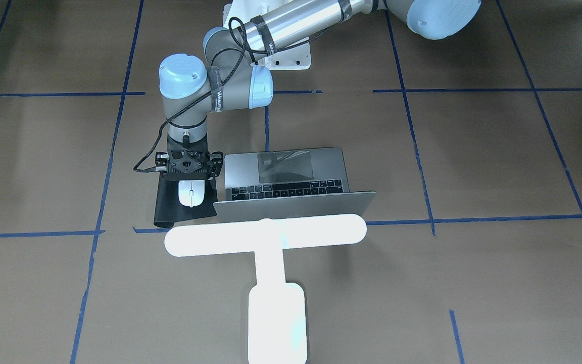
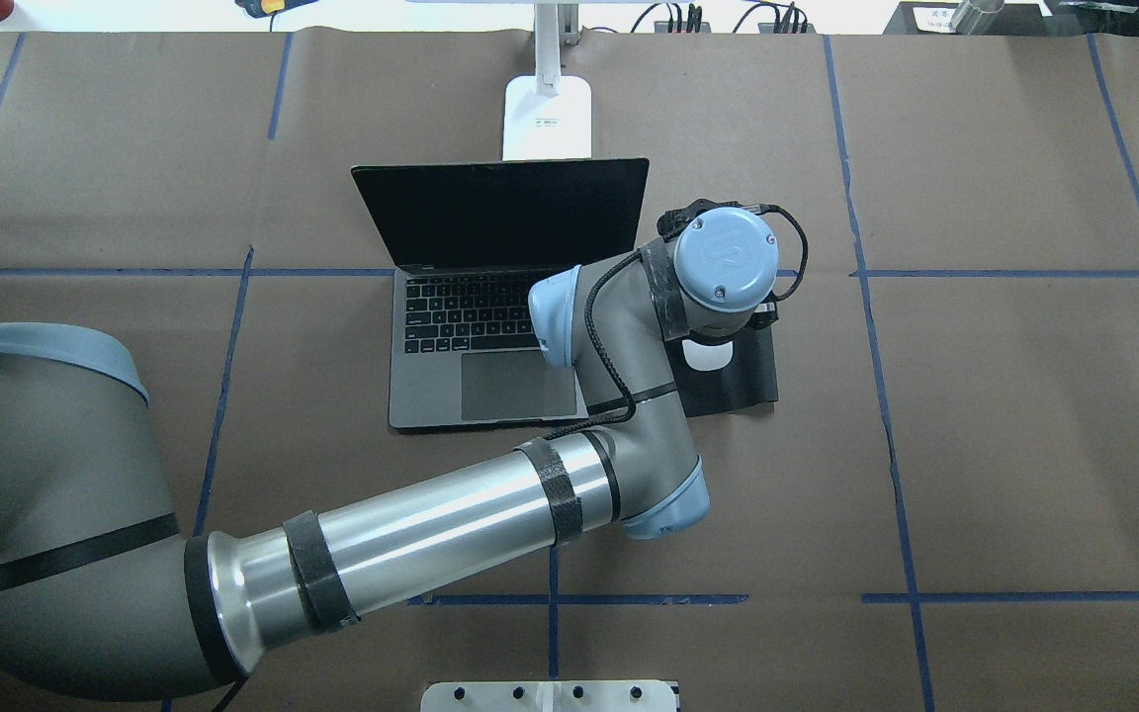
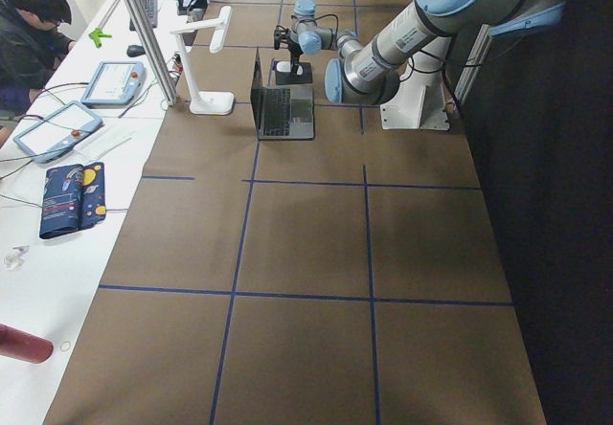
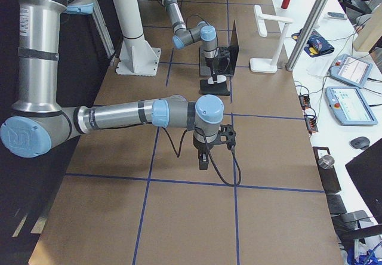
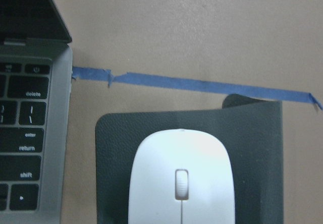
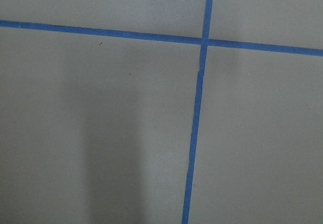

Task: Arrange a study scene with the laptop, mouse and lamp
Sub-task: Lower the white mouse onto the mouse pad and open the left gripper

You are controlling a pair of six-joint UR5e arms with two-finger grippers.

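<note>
The grey laptop (image 1: 291,172) stands open at mid-table, its dark screen (image 2: 500,213) toward the robot. The white mouse (image 1: 191,193) lies on a black mat (image 1: 170,207) beside it, filling the bottom of the left wrist view (image 5: 181,183). My left gripper (image 1: 188,177) points down over the mouse's robot-side end, its linkages spread, holding the mouse. The glowing white lamp (image 1: 265,235) stands behind the laptop's lid, its base (image 2: 547,117) on the far side. My right gripper (image 4: 203,160) hangs over bare table away from these, holding nothing; I cannot tell whether it is open or closed.
My left arm (image 2: 411,554) reaches across the laptop's front corner. Blue tape lines (image 6: 197,133) grid the brown table. A side bench holds tablets (image 3: 57,128), a pouch (image 3: 72,200) and a seated person (image 3: 29,33). The white pedestal (image 4: 134,50) stands at the robot's side.
</note>
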